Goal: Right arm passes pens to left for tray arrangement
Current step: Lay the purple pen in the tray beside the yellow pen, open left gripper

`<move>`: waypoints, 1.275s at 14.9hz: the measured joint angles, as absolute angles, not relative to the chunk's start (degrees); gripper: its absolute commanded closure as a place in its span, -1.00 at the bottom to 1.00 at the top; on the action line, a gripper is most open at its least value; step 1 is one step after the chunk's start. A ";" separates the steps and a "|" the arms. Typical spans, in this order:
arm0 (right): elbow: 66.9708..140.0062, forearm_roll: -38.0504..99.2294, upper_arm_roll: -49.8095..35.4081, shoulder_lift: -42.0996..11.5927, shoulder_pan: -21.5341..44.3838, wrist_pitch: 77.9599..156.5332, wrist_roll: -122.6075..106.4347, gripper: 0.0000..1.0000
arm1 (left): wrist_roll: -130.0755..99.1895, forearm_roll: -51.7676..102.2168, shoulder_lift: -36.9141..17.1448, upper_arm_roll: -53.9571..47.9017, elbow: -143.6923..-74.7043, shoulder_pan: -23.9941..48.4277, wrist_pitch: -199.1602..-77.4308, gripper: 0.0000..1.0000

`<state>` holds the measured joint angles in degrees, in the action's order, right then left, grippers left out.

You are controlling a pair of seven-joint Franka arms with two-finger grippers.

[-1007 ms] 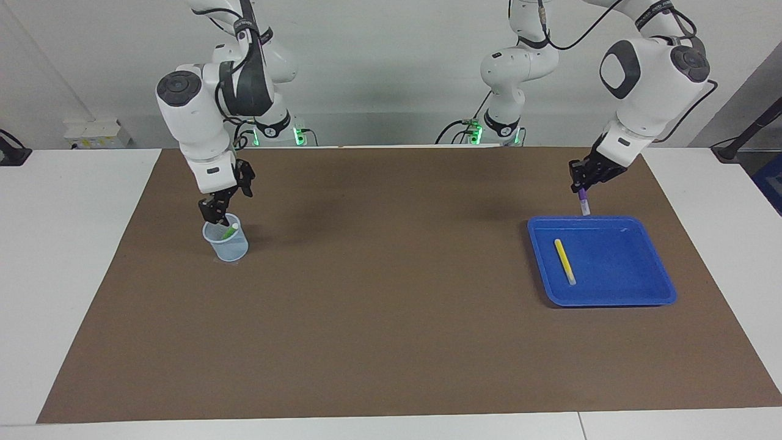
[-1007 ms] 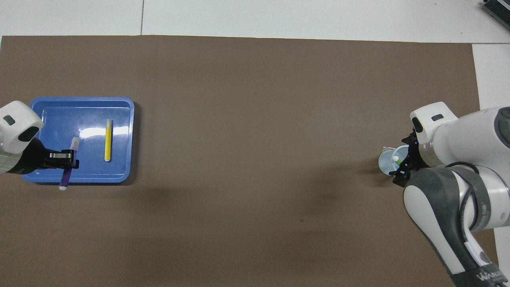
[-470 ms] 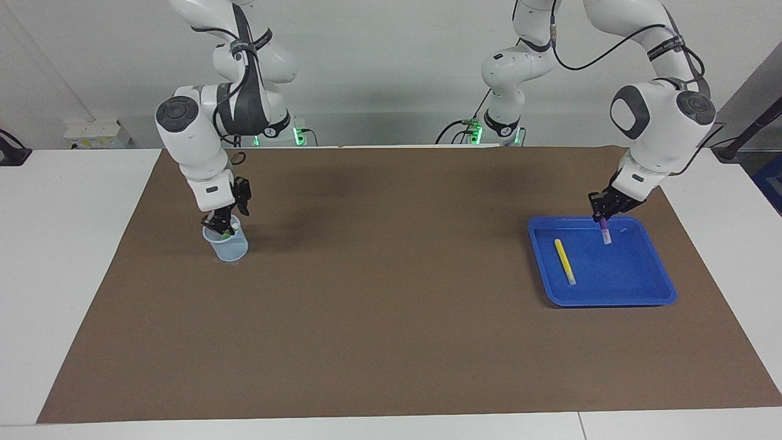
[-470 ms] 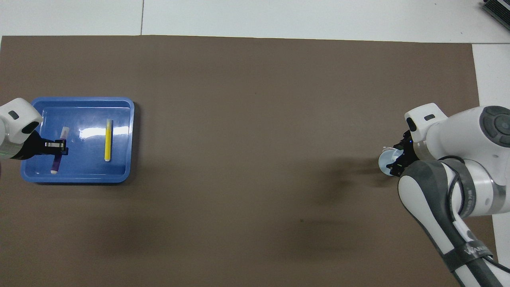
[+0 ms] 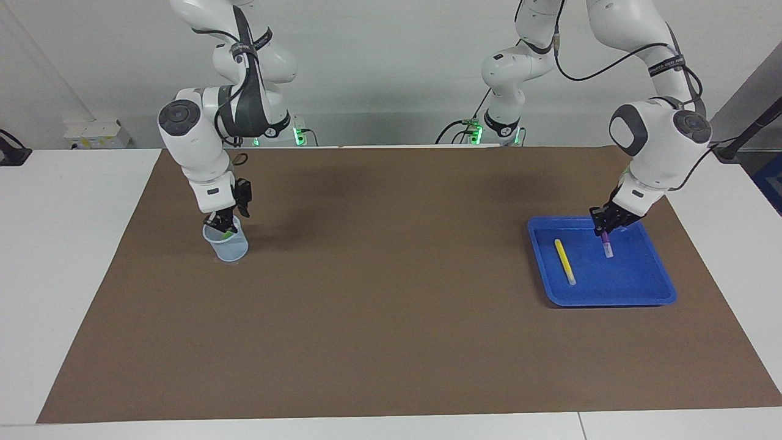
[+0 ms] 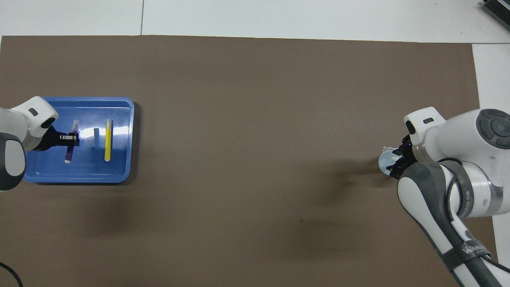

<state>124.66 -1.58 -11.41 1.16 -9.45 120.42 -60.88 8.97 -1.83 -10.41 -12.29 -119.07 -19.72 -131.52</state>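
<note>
— Brown mat [image 5: 391, 293] over a white table [image 5: 73, 275], both arms at work on it. How far along are they?

— About halfway, I'd judge. At the left arm's end sits the tray [image 5: 663, 287], with the yellow pen [image 5: 564, 261] lying flat in it, so that one is done.

— And the second?

— The left gripper [image 5: 605, 231] hangs low over the tray, clamped on the purple pen [image 5: 606, 246], which slants down with its pale tip at or just above the tray floor, beside the yellow one. It isn't laid down or let go yet.

— What about the last?

— At the right arm's end stands the cup [image 5: 227, 244]. The right gripper [image 5: 225, 225] is dipped into its mouth, where the green pen [image 5: 227, 234] just shows. Those fingers are still apart and haven't caught it yet.

— So what's left?

— Releasing the purple pen, then lifting the green one out, handing it across and placing it in the tray.
</note>
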 measured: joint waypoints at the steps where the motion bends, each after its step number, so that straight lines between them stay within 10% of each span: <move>1: 124.68 -1.58 -11.41 1.16 -9.45 120.85 -61.19 -0.02 | 8.97 -2.71 -11.54 -12.28 -119.07 -19.82 -132.55 1.00; 10: 126.06 -1.58 -11.38 0.82 -10.17 123.41 -64.64 0.10 | 8.96 -3.39 -15.36 -12.22 -119.99 -20.48 -139.08 1.00; 13: 126.17 -1.58 -11.30 0.73 -11.13 124.25 -66.44 0.12 | 8.96 -3.40 -15.10 -12.23 -121.30 -20.51 -141.67 -0.06; 19: 126.19 -1.58 -11.31 0.63 -11.47 124.35 -66.76 0.14 | 8.95 -3.43 -15.38 -12.23 -121.19 -20.60 -141.05 -0.57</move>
